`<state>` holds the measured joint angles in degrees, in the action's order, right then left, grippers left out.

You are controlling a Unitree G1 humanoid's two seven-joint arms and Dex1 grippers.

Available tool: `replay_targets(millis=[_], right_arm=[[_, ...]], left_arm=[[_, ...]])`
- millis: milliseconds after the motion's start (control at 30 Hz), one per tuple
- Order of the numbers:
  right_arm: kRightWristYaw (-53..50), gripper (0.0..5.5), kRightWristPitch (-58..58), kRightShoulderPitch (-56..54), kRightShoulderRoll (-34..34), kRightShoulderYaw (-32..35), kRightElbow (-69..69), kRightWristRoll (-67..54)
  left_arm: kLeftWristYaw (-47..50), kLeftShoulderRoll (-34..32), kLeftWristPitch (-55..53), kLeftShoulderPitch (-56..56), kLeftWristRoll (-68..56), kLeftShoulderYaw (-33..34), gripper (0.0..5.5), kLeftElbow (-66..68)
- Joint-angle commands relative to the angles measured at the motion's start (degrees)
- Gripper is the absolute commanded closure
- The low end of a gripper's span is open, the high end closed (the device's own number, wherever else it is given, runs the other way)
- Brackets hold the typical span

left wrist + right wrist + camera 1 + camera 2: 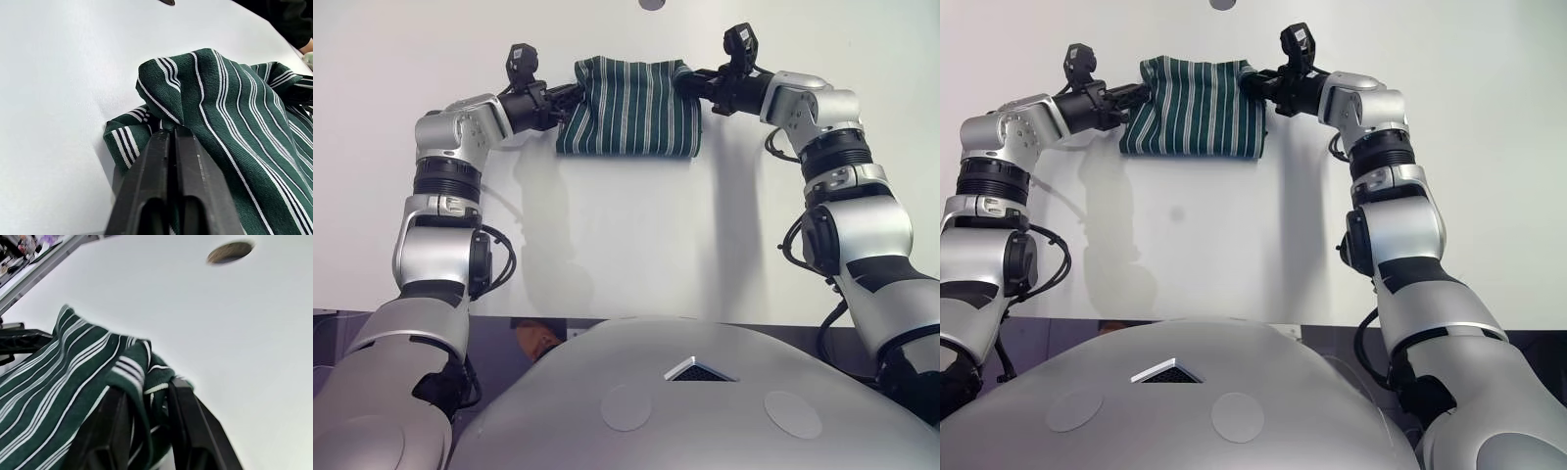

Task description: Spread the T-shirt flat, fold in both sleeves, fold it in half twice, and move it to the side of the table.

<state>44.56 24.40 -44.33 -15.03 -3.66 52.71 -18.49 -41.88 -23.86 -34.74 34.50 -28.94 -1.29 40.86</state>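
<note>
T-shirt is over the white table, its long axis running between both jaws; left jaws are clamping one end, right jaws the other.

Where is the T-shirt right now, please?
In the left eye view, the T-shirt is at the far middle of the table, held between the left gripper and right gripper.

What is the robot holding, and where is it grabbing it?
The folded striped T-shirt. The left gripper pinches its left edge, and the right gripper pinches it near its top right corner.
</note>
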Motion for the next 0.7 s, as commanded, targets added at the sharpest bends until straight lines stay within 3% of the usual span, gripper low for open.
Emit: replay_targets(millis=[33, 167, 300, 433, 500, 600, 700], right_arm=[[-2.2, 4.39, -2.8, -0.2, -1.8, 8.2, -3.3, -3.5], [-1.2, 4.39, -2.9, 1.7, -0.6, 12.5, -8.9, -6.4], [-0.5, 5.19, -1.1, 4.7, 3.6, 5.1, -13.0, -1.7], [-2.1, 4.71, 3.0, 4.7, 2.8, 6.5, -9.9, -1.3], [-2.8, 4.33, 2.7, 4.6, 2.4, 6.8, -9.0, -0.5], [-5.8, 4.12, -0.6, 2.8, 1.9, 8.8, -6.2, 0.1], [-6.3, 4.12, -1.9, 2.1, 2.2, 9.4, -4.7, 0.6]], left_arm=[[0.8, -0.1, -0.7, -2.7, -0.8, 5.0, 4.78, -2.8], [2.0, 0.8, -0.4, -4.6, -3.4, 11.3, 4.78, -6.6], [3.2, 2.9, 1.6, -4.2, -3.1, 13.8, 5.31, -8.4], [-1.4, 4.5, 1.2, -6.9, -2.8, 9.4, 5.34, -19.7], [-1.8, 4.5, 4.9, -8.7, 3.2, 3.2, 5.34, -22.3], [-0.2, 4.8, 11.4, -8.5, 12.2, -4.0, 5.34, -19.7], [2.6, 5.1, 15.6, -6.7, 16.4, -4.8, 5.34, -14.6]])
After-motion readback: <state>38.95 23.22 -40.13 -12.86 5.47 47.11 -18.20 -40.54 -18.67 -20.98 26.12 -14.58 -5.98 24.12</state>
